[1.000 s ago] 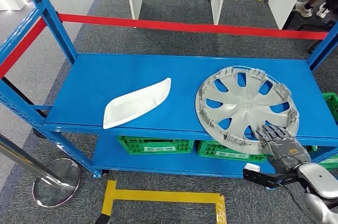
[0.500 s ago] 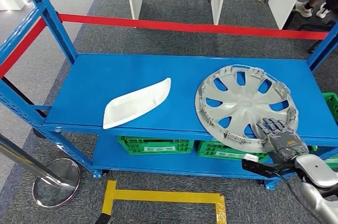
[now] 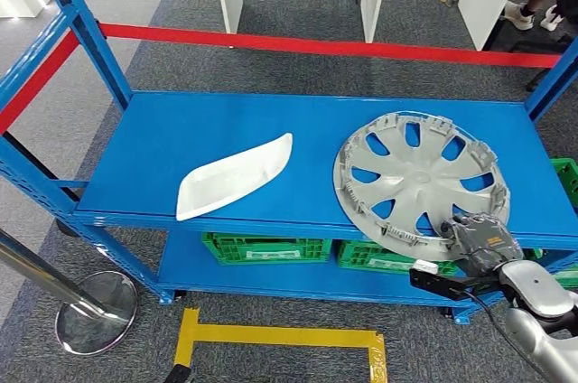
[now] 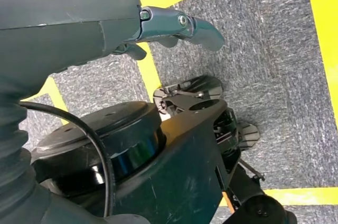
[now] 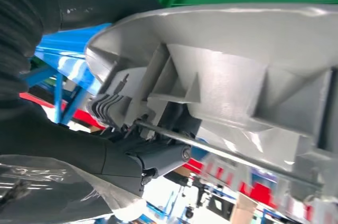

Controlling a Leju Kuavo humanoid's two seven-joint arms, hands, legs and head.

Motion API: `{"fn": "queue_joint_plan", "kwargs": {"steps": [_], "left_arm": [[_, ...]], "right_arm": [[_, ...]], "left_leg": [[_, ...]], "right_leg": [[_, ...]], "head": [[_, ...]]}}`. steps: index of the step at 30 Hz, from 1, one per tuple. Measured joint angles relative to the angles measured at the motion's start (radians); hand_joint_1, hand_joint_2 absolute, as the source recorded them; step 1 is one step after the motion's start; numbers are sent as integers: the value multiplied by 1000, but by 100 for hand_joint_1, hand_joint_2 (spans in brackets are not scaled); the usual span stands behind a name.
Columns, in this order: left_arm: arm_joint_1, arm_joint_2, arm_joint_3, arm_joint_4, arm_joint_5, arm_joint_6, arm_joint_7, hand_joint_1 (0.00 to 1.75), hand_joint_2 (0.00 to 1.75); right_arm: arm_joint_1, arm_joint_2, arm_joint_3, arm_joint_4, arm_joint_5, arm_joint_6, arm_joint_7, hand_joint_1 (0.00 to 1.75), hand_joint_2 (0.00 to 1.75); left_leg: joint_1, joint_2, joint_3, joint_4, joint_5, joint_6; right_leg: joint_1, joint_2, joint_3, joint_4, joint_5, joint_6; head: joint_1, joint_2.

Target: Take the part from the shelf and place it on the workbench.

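The blue shelf (image 3: 204, 144) carries the grey wheel cover (image 3: 419, 180) at three o'clock. At its five o'clock rim the right robot hand (image 3: 479, 240) — fingers flat a second ago — has curled closed on the edge, so lifting looks next. Left robot hand (image 4: 175, 26) hangs empty, fingers apart.

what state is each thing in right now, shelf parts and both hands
wheel cover: flat on the shelf, near edge overhanging the front, gripped at that rim
white part: lying flat on the shelf, untouched
right hand: fingers closed on the wheel cover's near rim
left hand: hanging over the floor, holding nothing, fingers apart
green crates: on the lower shelf
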Motion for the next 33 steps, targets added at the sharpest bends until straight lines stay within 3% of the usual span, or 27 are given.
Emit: {"fn": "queue_joint_plan", "kwargs": {"steps": [5, 9, 14, 20, 26, 33], "left_arm": [[0, 0, -5, 0, 4, 27, -16, 0, 175], [0, -3, -1, 1, 37, 97, -84, 0, 175], [2, -5, 23, 3, 80, 138, -142, 0, 175], [9, -4, 53, 9, 124, 107, -166, 0, 175], [22, -2, 89, 14, 162, 61, -205, 0, 175], [35, 0, 122, 19, 187, 21, -236, 0, 175]], "right_arm": [[8, 1, 6, -19, -1, -8, -1, 175, 175], [79, 0, -6, -105, 23, -54, 11, 175, 175], [219, 2, -35, -302, 70, -149, 18, 175, 175], [340, 21, -52, -495, 108, -319, 1, 175, 175], [426, 57, -59, -613, 85, -464, -47, 175, 175], [494, 87, -48, -720, -96, -652, -195, 175, 175]], "left_leg": [[0, 0, 3, 0, 0, 0], [0, -1, 3, 0, 0, 0], [0, -1, 3, -1, 0, 0], [0, -1, 2, -1, -1, 0], [0, -1, 2, -1, -1, 0], [0, 0, 2, -1, -1, 0]], "right_leg": [[0, -1, 3, 0, 0, 0], [0, -2, 4, 0, -1, 1], [0, -2, 4, 0, -1, 1], [0, -1, 3, 0, -2, 1], [0, -1, 3, 0, -2, 1], [0, -1, 3, 0, -2, 1]], "head": [[0, 0], [0, 0], [0, 0], [0, 0], [0, 0], [0, 0]]}}
